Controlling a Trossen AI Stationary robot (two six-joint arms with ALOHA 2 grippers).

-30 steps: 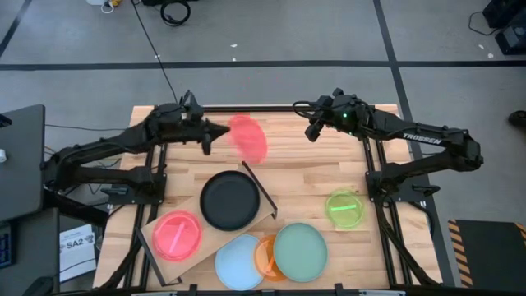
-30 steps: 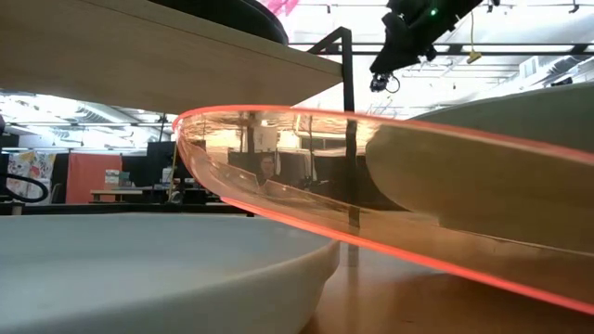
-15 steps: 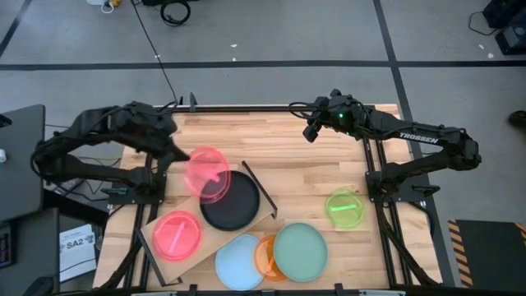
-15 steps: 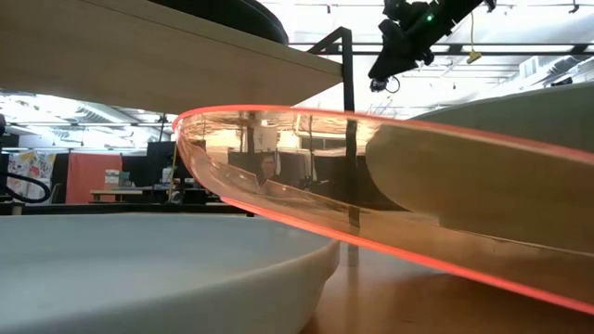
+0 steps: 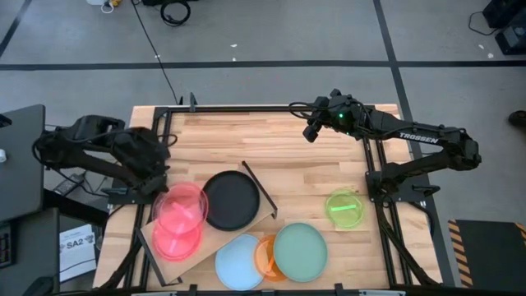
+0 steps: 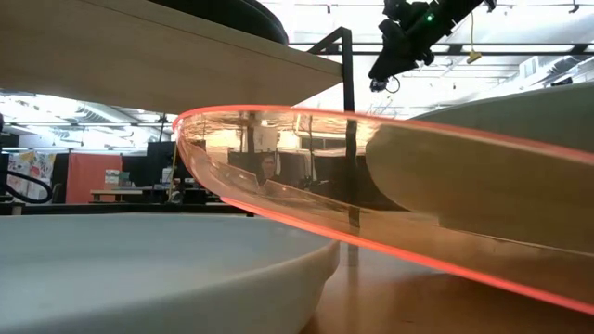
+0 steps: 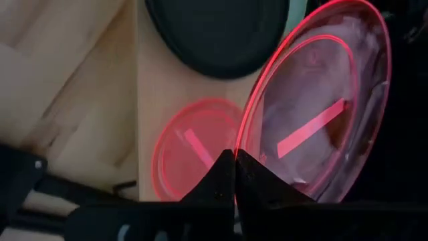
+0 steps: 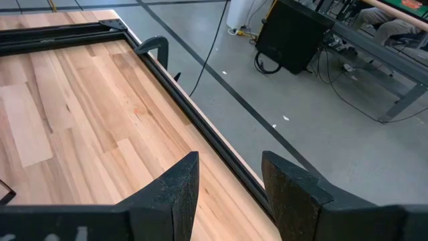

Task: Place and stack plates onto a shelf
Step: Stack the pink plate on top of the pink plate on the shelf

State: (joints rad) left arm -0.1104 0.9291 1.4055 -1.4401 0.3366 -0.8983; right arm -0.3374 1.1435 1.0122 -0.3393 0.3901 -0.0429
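White capitals reading TROSSEN run along the forearm of the right arm in the high view, and a white sheet on the floor (image 5: 76, 243) by the table's left edge carries the characters SA2.

The left gripper (image 7: 234, 175) has its two dark fingers pinched together on the rim of a small translucent pink round plate (image 5: 182, 205), which it holds tilted over the pale wooden shelf board (image 5: 215, 238). Directly beneath that held plate, and partly covered by it from above, a second translucent pink plate (image 5: 175, 241) lies flat on the shelf board. Just beyond the left gripper on the same board sits the large black round plate (image 5: 231, 200), next to the thin black metal bar frame (image 5: 259, 191) at the board's end.

Off the board and past the bar frame from the left gripper, on the slatted wooden tabletop (image 5: 312, 168), three plates cluster at the near edge: a large light-blue plate (image 5: 238, 261), a small translucent orange plate (image 5: 268, 256) wedged between and partly under its neighbours, and a large mint-green plate (image 5: 300, 252).

The right gripper (image 5: 311, 132) hangs above the far part of the tabletop with its fingers spread apart and nothing between them. A small neon-green translucent plate (image 5: 344, 208) lies alone on the tabletop, well apart from it, near the right arm's base.
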